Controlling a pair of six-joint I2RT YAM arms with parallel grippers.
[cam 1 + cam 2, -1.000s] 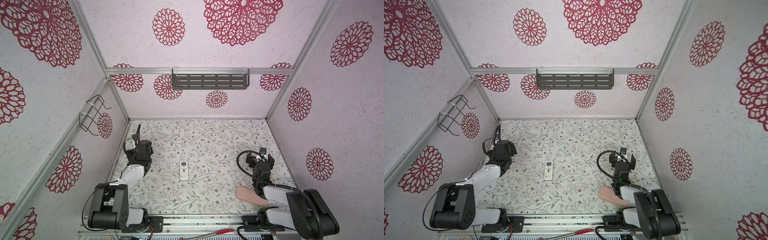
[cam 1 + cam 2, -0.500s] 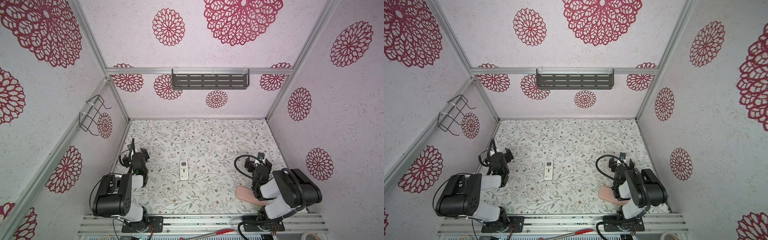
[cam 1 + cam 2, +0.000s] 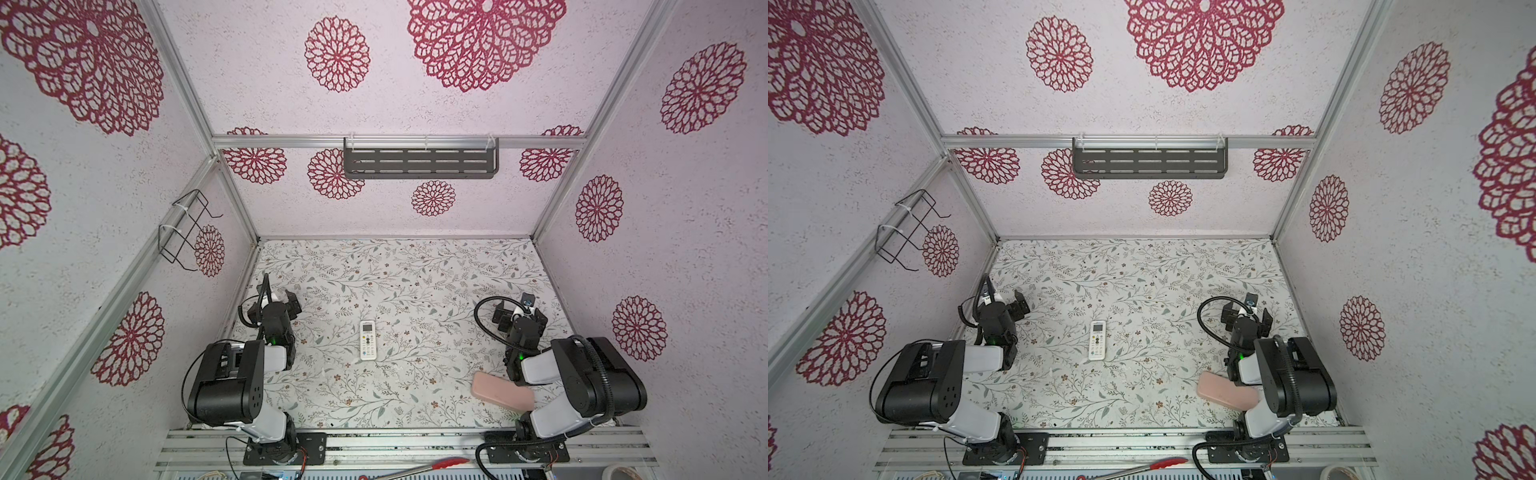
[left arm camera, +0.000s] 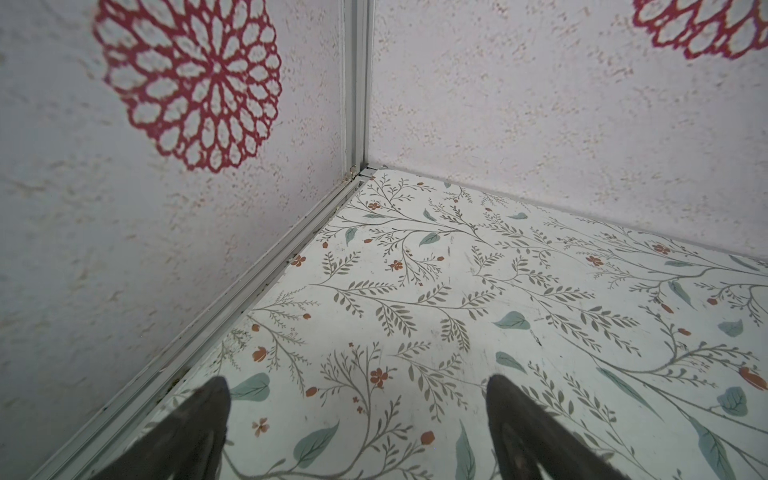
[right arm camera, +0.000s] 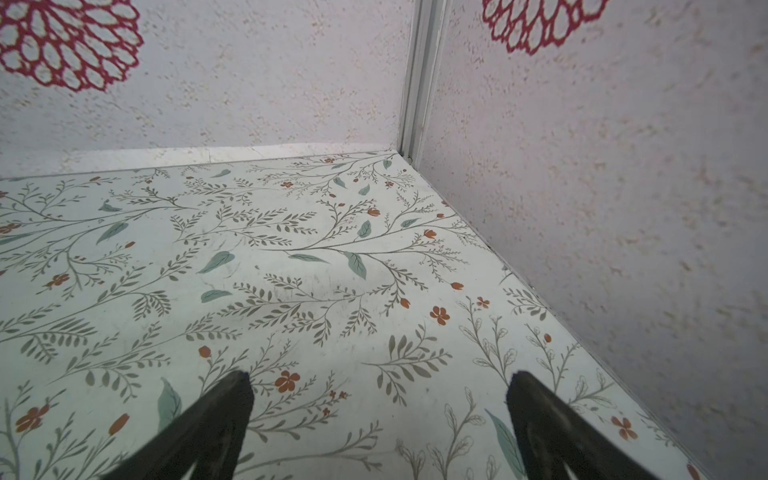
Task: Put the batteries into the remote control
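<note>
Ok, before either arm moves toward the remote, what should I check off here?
1. Left gripper open and empty: ok.
2. Right gripper open and empty: ok.
3. Remote control free to grasp: ok, lying flat, nothing touching it.
4. Battery side facing up: not ok, the buttons and display face up.
5. Batteries located: cannot tell, none visible in any view.
6. Pink pad out of the way: ok, lying well apart from the remote.
</note>
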